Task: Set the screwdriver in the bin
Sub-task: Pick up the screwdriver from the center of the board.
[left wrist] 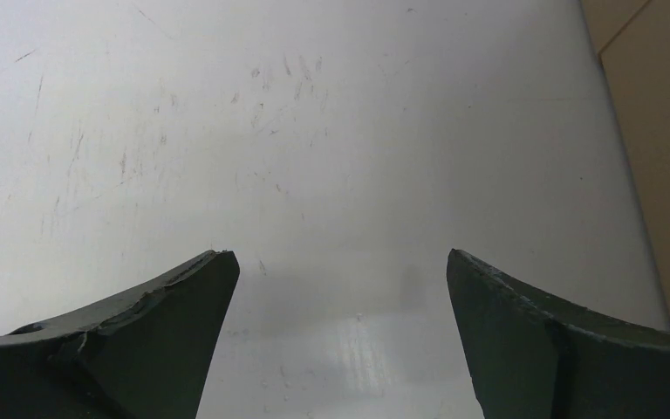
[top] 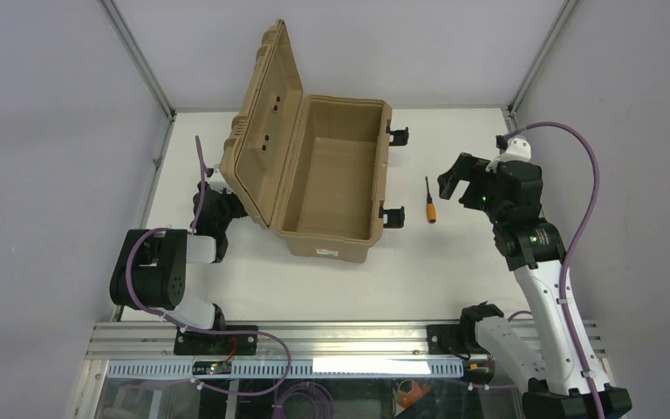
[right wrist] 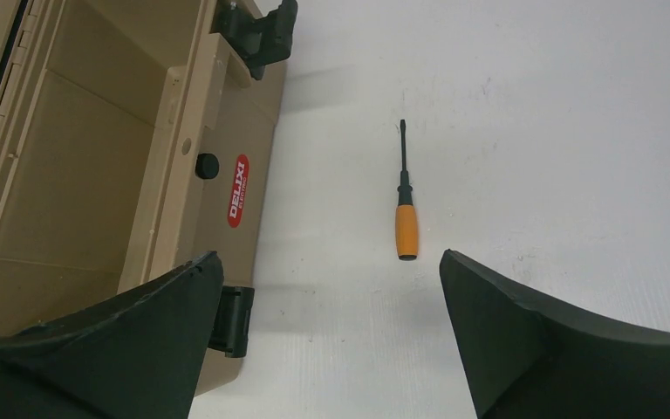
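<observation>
The screwdriver point(top: 431, 203) has an orange handle and a thin black shaft. It lies flat on the white table, just right of the bin point(top: 331, 175). The bin is a tan case, open, with its ribbed lid raised on the left and its inside bare. My right gripper point(top: 454, 183) is open and empty, hovering above the table just right of the screwdriver. In the right wrist view the screwdriver point(right wrist: 406, 209) lies ahead of the open gripper point(right wrist: 331, 271), with the bin's wall point(right wrist: 227, 131) to its left. My left gripper point(top: 225, 208) is low beside the lid; in its wrist view it point(left wrist: 342, 262) is open over bare table.
Two black latches point(top: 397, 135) point(top: 393, 216) stick out of the bin's right side, toward the screwdriver. A red label point(right wrist: 238, 189) is on that wall. The tan case edge point(left wrist: 663, 131) shows at the right of the left wrist view. Metal frame posts stand at the table's far corners.
</observation>
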### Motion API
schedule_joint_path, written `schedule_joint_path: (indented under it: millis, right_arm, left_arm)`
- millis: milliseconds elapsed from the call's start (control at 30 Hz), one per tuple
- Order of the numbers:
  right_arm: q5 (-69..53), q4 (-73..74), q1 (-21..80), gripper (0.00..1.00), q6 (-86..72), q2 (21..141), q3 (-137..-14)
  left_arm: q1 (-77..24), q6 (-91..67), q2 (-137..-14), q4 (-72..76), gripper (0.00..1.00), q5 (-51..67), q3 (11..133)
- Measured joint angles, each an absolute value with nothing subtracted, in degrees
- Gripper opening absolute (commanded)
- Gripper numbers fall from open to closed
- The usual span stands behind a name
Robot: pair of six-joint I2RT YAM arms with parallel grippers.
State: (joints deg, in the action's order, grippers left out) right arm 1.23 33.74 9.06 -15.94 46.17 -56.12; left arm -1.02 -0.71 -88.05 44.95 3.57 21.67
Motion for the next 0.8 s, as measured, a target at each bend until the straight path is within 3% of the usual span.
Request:
schedule_joint_path:
  millis: [800]
  right_arm:
    - [1.69,37.98,9.1,0.99,-13.8,52.03,-63.75]
  left_arm:
    - [-1.02,-0.71,-88.05,44.95,0.99,3.57,21.69]
